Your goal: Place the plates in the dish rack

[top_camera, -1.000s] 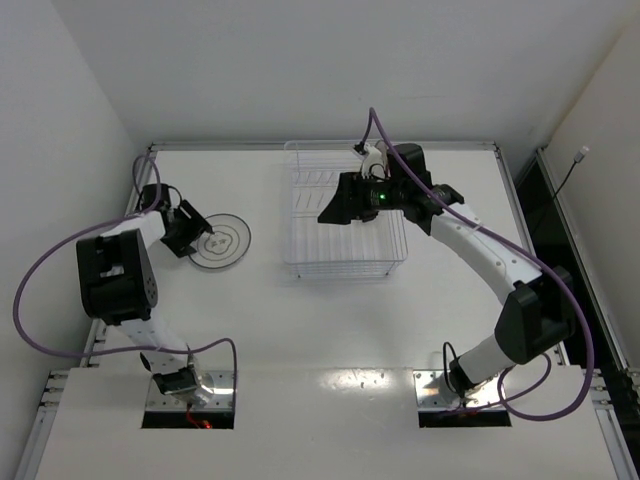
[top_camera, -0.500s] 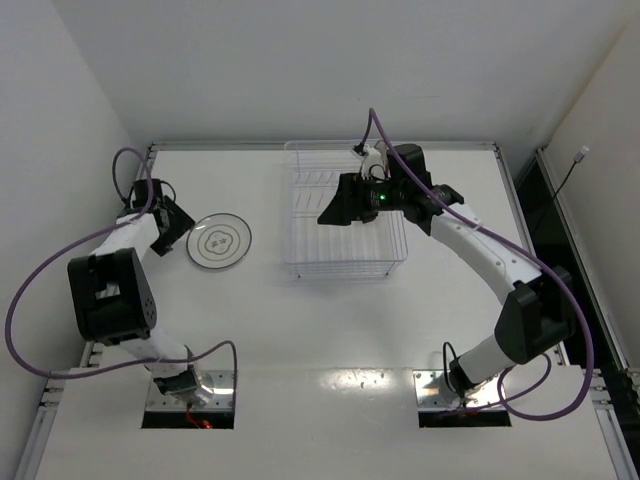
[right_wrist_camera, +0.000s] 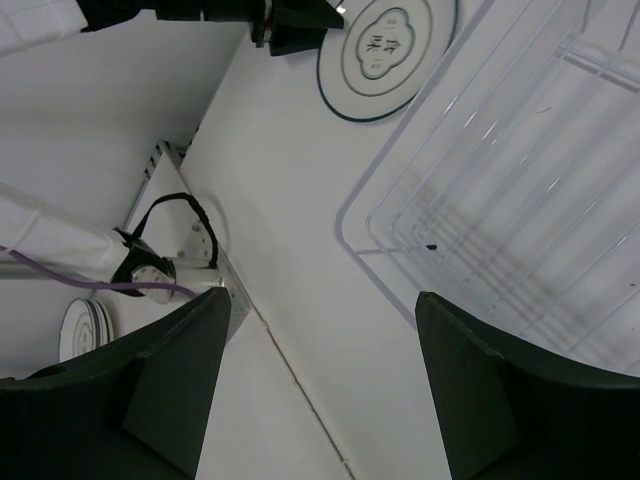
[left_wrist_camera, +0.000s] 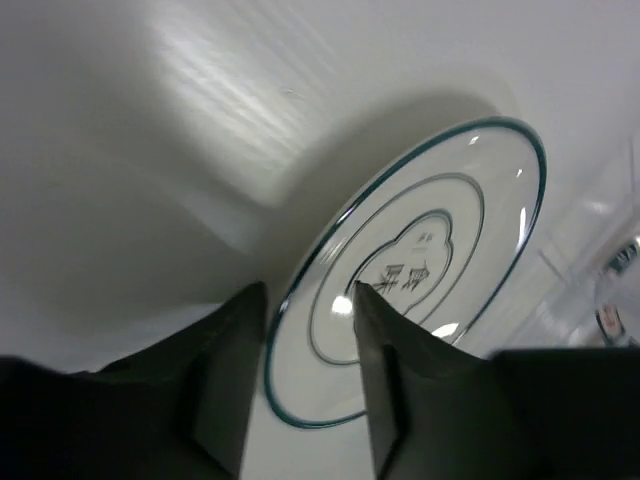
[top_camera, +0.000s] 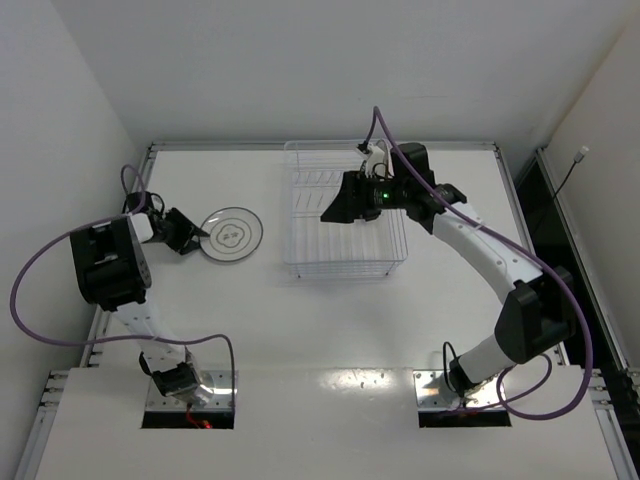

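The white table (top_camera: 330,320) carries the clear dish rack (top_camera: 340,248) at its far middle. The rack's slots hold nothing. The right arm (top_camera: 480,250) reaches over the rack from its right side, and the left arm (top_camera: 110,265) stretches along the table edge well left of the rack. One plate (top_camera: 232,233), white with thin dark rings, lies on the table near the rack's left side. The right gripper (right_wrist_camera: 322,297) hangs over the rack with its fingers spread wide, holding nothing. The left gripper (left_wrist_camera: 310,290) has its fingers either side of the plate's rim on the side away from the rack. They are closing but do not pinch it yet.
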